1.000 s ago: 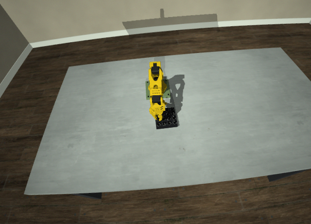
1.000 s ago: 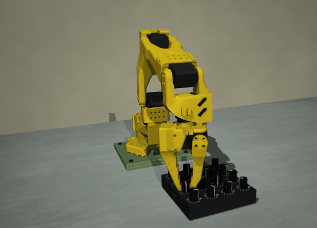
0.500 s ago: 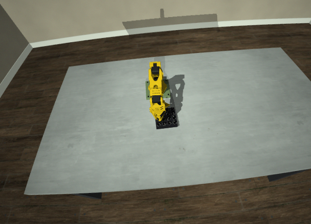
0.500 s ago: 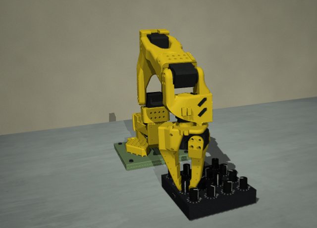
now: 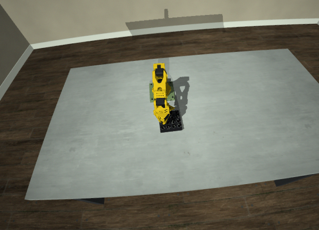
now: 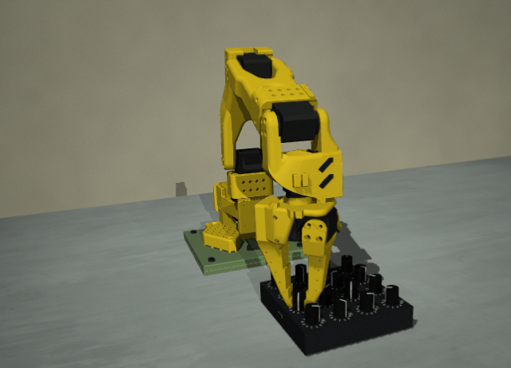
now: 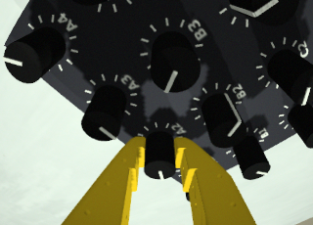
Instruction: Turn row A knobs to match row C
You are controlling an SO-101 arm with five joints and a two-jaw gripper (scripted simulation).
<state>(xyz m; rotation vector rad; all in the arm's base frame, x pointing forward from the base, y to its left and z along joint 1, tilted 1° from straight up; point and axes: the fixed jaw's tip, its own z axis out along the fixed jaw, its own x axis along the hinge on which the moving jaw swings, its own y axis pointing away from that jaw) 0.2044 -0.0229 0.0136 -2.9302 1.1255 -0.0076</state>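
From the top, the yellow arm folds down over the black knob box, which sits on the grey table at about 5 o'clock from the green base plate. In the exterior view the gripper stands nearly upright on the box's near-left corner, its fingers straddling one knob while the neighbours stand close by at 3 o'clock. In the wrist view the jaws are clamped on knob A2, with knob A3 at 10 o'clock; turning well probably means rotating about the knob's own axis, keeping the grip firm and clear of A3 and knob B2.
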